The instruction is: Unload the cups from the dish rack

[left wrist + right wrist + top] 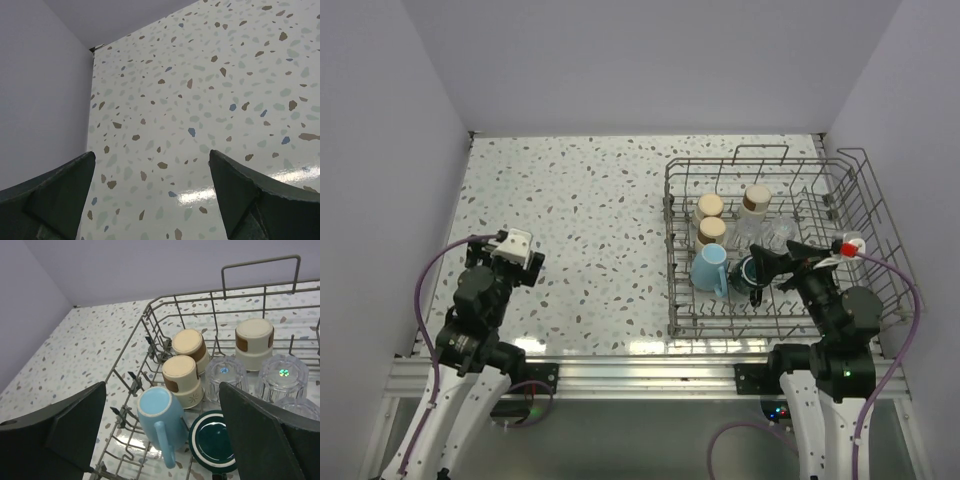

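Cups sit inside the dish rack: mugs at its near side, tumblers behind; tabletop stretches left of it.

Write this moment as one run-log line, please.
left gripper: open, over table | right gripper: open, over dish rack | cups: all racked, none unloaded

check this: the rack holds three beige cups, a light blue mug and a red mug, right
No: the second mug is dark teal, not red (right wrist view). The three beige cups and light blue mug are in the rack.
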You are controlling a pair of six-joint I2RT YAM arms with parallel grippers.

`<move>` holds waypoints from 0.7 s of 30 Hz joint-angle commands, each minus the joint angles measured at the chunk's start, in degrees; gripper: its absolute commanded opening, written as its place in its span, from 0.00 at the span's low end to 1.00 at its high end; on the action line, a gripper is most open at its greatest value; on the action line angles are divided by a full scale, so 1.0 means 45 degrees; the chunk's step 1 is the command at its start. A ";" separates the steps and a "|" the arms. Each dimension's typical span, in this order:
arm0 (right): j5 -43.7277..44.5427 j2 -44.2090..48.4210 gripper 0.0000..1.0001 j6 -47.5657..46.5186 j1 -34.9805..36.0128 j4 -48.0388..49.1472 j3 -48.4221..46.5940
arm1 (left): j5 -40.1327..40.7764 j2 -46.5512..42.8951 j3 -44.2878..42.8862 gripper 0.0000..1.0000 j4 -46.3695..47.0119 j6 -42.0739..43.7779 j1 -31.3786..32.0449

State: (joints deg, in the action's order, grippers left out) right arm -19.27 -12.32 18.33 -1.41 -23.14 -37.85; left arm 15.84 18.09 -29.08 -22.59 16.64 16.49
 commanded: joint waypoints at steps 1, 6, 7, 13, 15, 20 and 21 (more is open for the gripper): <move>0.1836 -0.0076 0.98 0.1915 0.0020 -0.0072 0.0031 | -0.0295 0.0296 0.0115 1.00 0.0840 0.0031 -0.0110; 0.1198 -0.0288 0.98 0.1964 0.0021 0.0140 -0.0066 | -0.4306 0.1153 -0.0799 1.00 -0.0738 0.1864 -0.0110; 0.1022 -0.0445 0.98 0.1692 0.0020 0.0103 -0.0221 | -0.4842 0.1350 -0.0977 1.00 -0.1109 0.2216 -0.0091; 0.0456 -0.3780 0.84 -0.0104 0.0040 -0.3680 -0.3381 | -0.5628 0.4939 -0.3670 0.99 -0.2185 0.1693 -0.0071; -0.0071 -0.5107 0.77 -0.0787 0.0040 -0.5828 -0.4881 | -0.5686 0.6963 -0.5323 0.96 -0.3235 0.1497 -0.0052; 0.1055 -0.7847 0.65 -0.1357 0.0936 -0.8177 -0.5712 | -0.6485 1.0274 -0.8883 0.89 -0.4473 0.0309 0.0007; 0.1368 -0.8004 0.64 -0.1300 0.1209 -0.8276 -0.5556 | -0.6623 1.0606 -0.9063 0.89 -0.4008 0.0170 0.0007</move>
State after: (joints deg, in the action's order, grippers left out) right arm -15.94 -45.56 15.73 1.10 -48.97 -62.92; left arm -9.67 62.74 -63.77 -38.02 21.43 16.51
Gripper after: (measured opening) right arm 0.654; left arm 0.896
